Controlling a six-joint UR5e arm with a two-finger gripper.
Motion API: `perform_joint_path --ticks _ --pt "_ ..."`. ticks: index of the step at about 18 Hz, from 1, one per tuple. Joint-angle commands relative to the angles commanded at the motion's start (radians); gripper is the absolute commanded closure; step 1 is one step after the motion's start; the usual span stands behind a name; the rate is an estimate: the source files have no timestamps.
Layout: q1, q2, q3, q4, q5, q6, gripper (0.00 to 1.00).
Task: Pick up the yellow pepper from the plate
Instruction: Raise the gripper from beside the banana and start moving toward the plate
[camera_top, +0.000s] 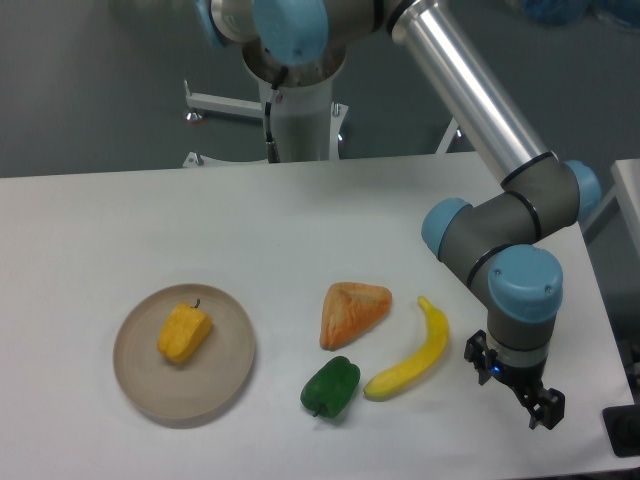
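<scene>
Yellow pepper (184, 333) lying on the beige plate (222, 380), lower left of the frame.
The gripper (535, 402) hangs at lower right, well apart from the plate, right of the banana (415, 355); its fingers are spread. Orange wedge (352, 311) and green pepper (330, 387) lie between.

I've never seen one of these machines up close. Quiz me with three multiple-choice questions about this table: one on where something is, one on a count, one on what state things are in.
1. Where is the yellow pepper?
A. on the plate
B. beside the banana
C. in the tool

2. How many food items lie directly on the table, off the plate?
A. one
B. three
C. five

3. What is the tool holding?
A. the green pepper
B. the orange wedge
C. nothing

Answers:
1 A, it lies on the plate.
2 B, wedge, green pepper, banana.
3 C, it hangs right of the banana with nothing in it.
</scene>
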Motion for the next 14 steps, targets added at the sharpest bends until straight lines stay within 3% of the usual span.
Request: perform_joint_path --ticks 7,12,14 --pt "-0.011 0.020 -0.008 -0.008 0.002 -0.014 0.00" --pt "-0.041 0.093 -0.063 -0.037 0.002 -0.086 0.00" --pt "-0.046 0.142 -0.104 -0.075 -0.005 -0.118 0.00"
